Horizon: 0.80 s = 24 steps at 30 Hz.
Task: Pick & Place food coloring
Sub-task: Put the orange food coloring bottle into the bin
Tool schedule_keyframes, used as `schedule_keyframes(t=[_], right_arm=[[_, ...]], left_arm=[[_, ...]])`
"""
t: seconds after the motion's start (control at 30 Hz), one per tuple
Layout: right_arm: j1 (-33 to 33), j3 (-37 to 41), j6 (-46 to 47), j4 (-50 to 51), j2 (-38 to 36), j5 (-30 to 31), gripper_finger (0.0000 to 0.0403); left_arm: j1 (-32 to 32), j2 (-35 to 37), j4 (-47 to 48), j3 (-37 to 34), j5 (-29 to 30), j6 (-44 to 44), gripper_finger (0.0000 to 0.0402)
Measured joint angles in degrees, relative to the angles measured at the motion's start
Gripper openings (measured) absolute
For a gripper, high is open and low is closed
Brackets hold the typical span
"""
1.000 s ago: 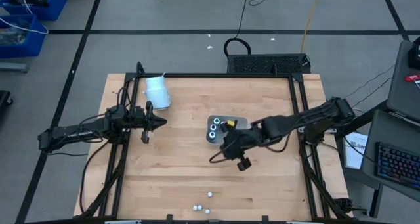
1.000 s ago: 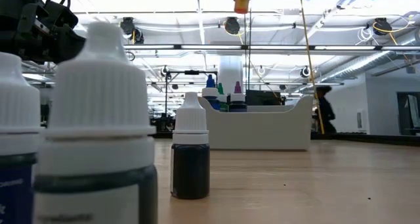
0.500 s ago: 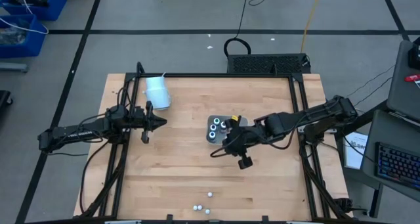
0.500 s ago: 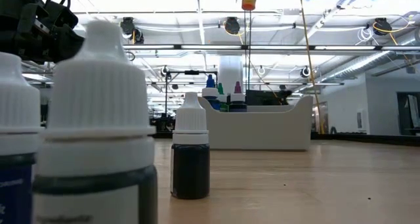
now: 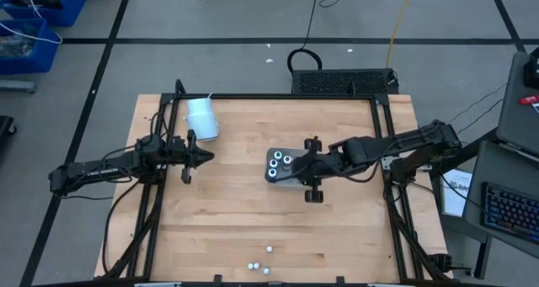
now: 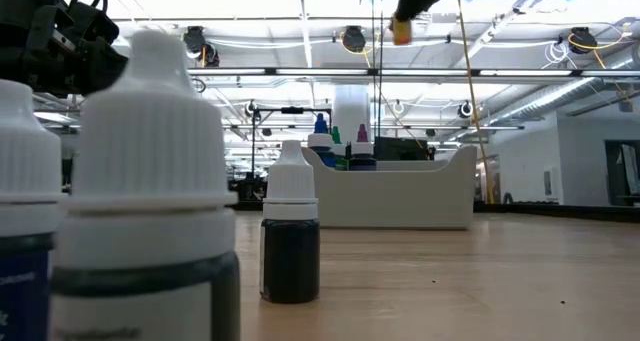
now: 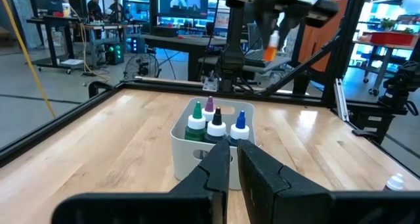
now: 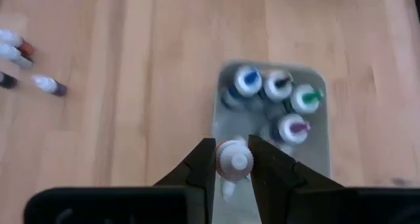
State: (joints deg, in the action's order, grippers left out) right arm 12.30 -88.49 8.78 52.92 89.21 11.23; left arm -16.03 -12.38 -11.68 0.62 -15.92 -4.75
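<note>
On the table's left the left gripper (image 5: 187, 159) waits beside the pale cup (image 5: 202, 118), its fingers pressed nearly together on nothing. Toward the middle, four bottles of food coloring (image 8: 275, 96) already stand in the grey tray (image 5: 305, 155), so that much looks done. Four small bottles (image 5: 259, 262) remain at the table's near edge, well apart from the tray, so I judge the job a little past halfway. To the right, the right gripper (image 8: 232, 159) hangs above the tray, pinching an orange-tinted bottle (image 7: 270, 48) between its fingers, white cap up toward the wrist. Whether it sits squarely over a free spot is hard to judge from above.
</note>
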Motion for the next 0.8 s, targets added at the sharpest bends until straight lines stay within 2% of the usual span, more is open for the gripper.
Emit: schedule_keyframes(t=[0.13,0.27,0.4,0.63,0.8], right_arm=[[-0.50,0.03,1.06,3.41,-0.32,2.51,0.0069],[-1.89,2.79,0.81,1.78,-2.14,2.25,0.0064],[-5.03,9.51,0.12,-2.68,-7.01,1.93,0.0062],[-11.66,25.08,-0.60,-12.39,-17.51,-2.59,0.0067],[-15.33,30.54,-0.79,-16.36,-19.96,-5.80,0.0064]], left_arm=[[0.00,0.00,0.09,0.00,0.00,-0.02,0.0037],[-0.02,0.01,0.13,0.00,0.01,-0.02,0.0037],[-0.01,0.00,0.17,0.00,0.02,-0.02,0.0037],[-0.02,0.00,0.41,0.00,1.51,-0.02,0.0037],[-0.02,0.01,0.38,0.00,1.69,0.05,0.0037]])
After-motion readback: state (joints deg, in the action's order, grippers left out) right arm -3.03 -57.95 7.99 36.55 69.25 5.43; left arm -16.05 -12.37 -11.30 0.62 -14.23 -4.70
